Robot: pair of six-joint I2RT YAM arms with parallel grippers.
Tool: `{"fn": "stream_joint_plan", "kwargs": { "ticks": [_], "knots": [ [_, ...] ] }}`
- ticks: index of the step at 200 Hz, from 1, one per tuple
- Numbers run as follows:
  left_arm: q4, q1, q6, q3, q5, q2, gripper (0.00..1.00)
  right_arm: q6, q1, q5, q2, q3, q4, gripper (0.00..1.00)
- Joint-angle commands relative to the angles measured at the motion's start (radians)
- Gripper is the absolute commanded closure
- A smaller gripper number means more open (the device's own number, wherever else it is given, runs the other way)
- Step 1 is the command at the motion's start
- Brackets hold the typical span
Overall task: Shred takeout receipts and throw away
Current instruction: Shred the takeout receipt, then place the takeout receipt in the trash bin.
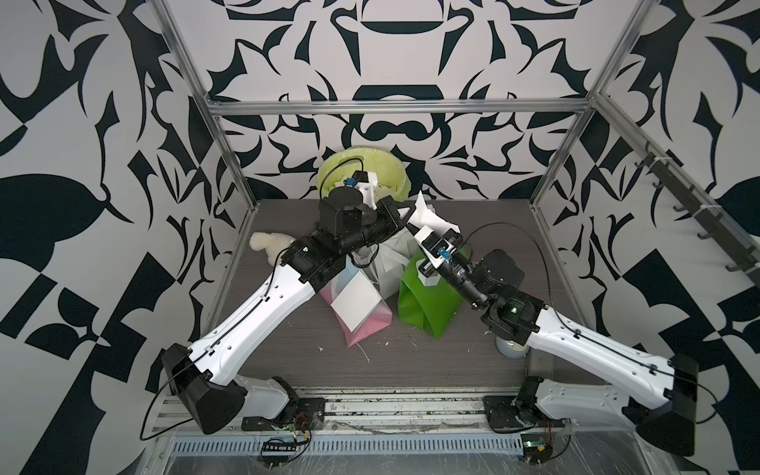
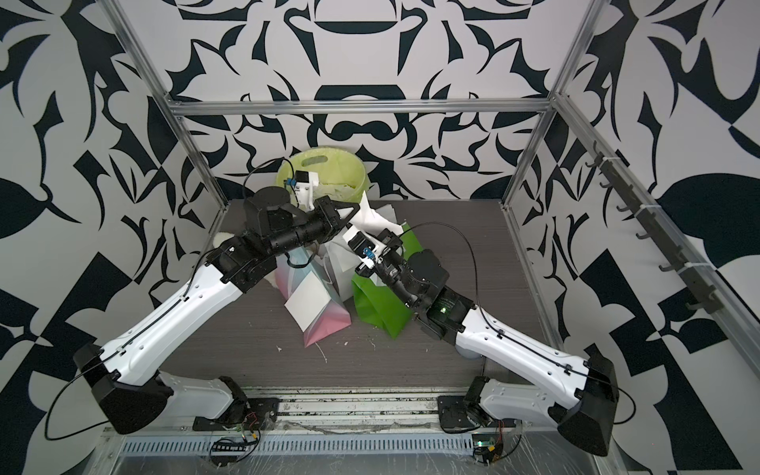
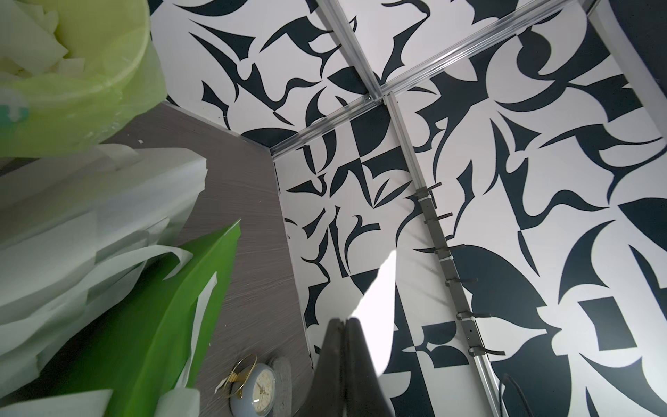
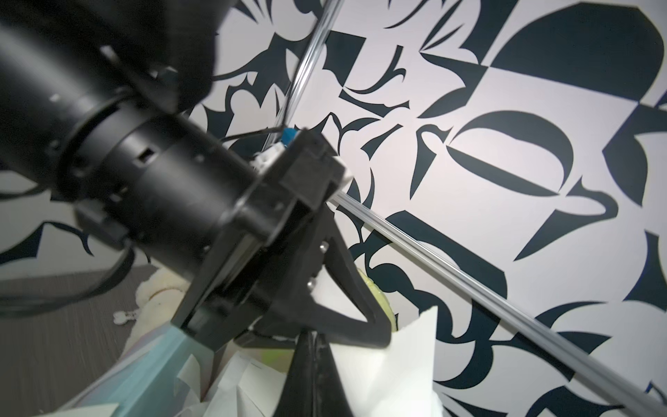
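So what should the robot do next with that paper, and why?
Probably pull the pincers apart to tear it: the left pincer and the right pincer are both shut on one white sheet, held up in front of the green bin.

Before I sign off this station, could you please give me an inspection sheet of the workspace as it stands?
Surface: grey table, white bits strewn.
Job's things: raised receipt in mid-air; flat receipt on the pink bag; scraps in the bin.
Clutter: green bag, white bag, plush toy, clock.
Grippers: left gripper and right gripper both shut on the raised receipt.
Cables: black cable arcs over the right wrist.
Surroundings: patterned walls, hook rack.
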Motion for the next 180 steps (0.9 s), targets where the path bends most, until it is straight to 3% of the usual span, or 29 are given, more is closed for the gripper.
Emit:
{"fn": "stream_joint_plan", "kwargs": {
  "ticks": [1,37,76,97,122,138,159,180],
  "knots": [
    [0.087,-0.004,0.009,-0.05,-0.027,-0.056,1.0,0.245,-0.057,0.108,-0.009,0.062,0.064,1.0],
    [0.109,-0.004,0.003,-0.061,-0.009,-0.062,1.0,0.49,-0.221,0.063,0.013,0.057,0.103,1.0],
    [0.084,-0.008,0.034,-0.044,-0.001,-0.103,1.0,0.6,-0.469,0.042,0.087,0.103,0.1,1.0],
    [0.036,-0.008,0.081,-0.024,-0.016,-0.114,1.0,0.665,-0.58,-0.047,0.123,0.143,0.074,1.0],
    [-0.123,-0.003,0.26,0.072,-0.157,-0.089,1.0,0.699,-0.585,-0.182,0.158,0.181,0.095,1.0],
    [-0.262,0.057,0.351,0.192,-0.204,-0.004,1.0,0.733,-0.553,-0.252,0.208,0.229,0.116,1.0],
    [-0.28,0.185,0.347,0.262,-0.183,0.076,1.0,0.663,-0.461,-0.276,0.3,0.329,0.125,1.0],
    [-0.223,0.286,0.337,0.315,-0.142,0.159,1.0,0.717,-0.423,-0.318,0.43,0.444,0.163,1.0]
  ]
}}
